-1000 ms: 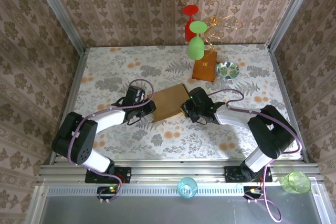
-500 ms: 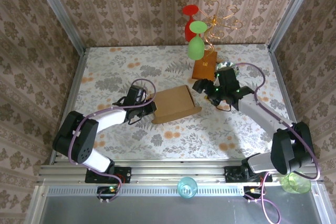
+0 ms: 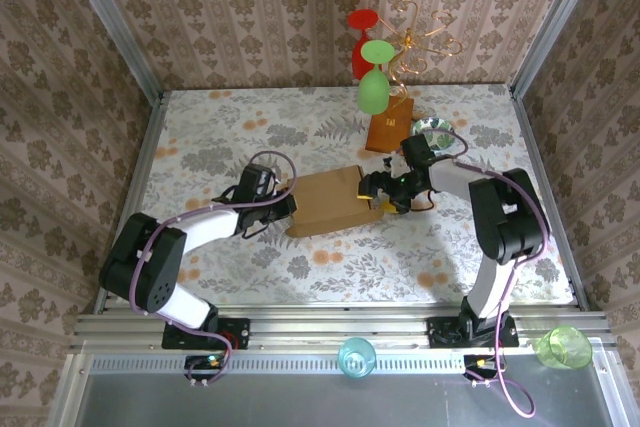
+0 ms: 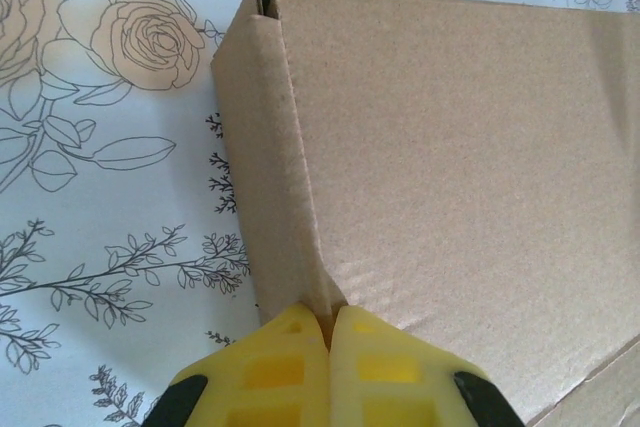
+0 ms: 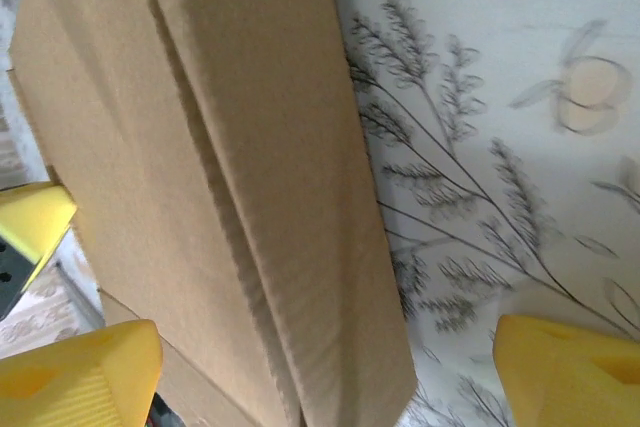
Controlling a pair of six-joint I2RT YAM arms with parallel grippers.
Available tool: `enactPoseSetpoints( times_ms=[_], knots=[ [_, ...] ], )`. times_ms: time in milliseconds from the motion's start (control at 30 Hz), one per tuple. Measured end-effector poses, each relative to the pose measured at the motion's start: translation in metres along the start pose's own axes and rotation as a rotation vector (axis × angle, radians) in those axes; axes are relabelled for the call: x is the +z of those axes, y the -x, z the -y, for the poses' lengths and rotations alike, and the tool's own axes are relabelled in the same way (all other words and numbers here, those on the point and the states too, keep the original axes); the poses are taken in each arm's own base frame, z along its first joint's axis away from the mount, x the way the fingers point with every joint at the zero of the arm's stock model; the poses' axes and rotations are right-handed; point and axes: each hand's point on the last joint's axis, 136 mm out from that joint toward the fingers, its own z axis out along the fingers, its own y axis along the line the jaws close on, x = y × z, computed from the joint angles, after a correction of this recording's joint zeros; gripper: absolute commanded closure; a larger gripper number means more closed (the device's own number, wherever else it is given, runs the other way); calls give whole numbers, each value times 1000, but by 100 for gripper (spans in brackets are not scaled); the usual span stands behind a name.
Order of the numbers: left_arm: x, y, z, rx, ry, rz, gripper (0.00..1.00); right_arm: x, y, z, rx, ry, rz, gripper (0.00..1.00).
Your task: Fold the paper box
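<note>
The paper box [image 3: 325, 202] lies partly folded as a shallow light-brown rectangle in the middle of the table. My left gripper [image 3: 290, 207] is at its left end, shut on the box's side wall. In the left wrist view the yellow fingers [image 4: 290, 372] press together on the corner fold of the paper box [image 4: 450, 147]. My right gripper [image 3: 375, 192] stands open at the box's right end. In the right wrist view its yellow fingertips [image 5: 80, 377] are far apart, with the long side edge of the paper box [image 5: 270, 197] between them, touching neither.
A gold wire stand on an orange-brown wooden block [image 3: 389, 132] stands behind the box, with a red glass [image 3: 364, 22] and a green glass [image 3: 372, 92] hanging on it. A small patterned bowl [image 3: 436, 133] sits beside it. A blue cup [image 3: 356, 355] and a green cup [image 3: 563, 347] stand on the near rail.
My right gripper let go of the box's right end, opened wide, swung away to the back right and came back to that end. The left gripper stayed clamped.
</note>
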Motion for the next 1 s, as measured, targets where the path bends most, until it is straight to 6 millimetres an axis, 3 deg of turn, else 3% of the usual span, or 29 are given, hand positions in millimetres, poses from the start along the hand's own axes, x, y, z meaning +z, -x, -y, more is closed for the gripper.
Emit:
enactPoseSetpoints(
  times_ms=[333, 567, 600, 733, 833, 900, 1000],
  knots=[
    [-4, 1, -8, -28, -54, 0, 98, 15, 12, -31, -54, 224, -33, 17],
    [-5, 3, -11, -41, -66, 1, 95, 23, 9, -57, -69, 310, -47, 35],
    [-6, 4, -11, -42, -66, 4, 92, 24, 10, -58, -64, 316, -44, 40],
    [-14, 8, -15, -46, -46, 25, 61, 25, 8, -59, 7, 336, -42, 55],
    [-32, 14, -22, -69, -14, 77, 46, 19, 10, -67, 77, 361, -40, 57],
    [-50, 27, -20, -89, -20, 146, 37, 12, 10, -71, 136, 372, -36, 57],
    [-78, 54, -20, -161, -48, 253, 35, 0, 16, -76, 266, 387, -32, 59]
  ],
)
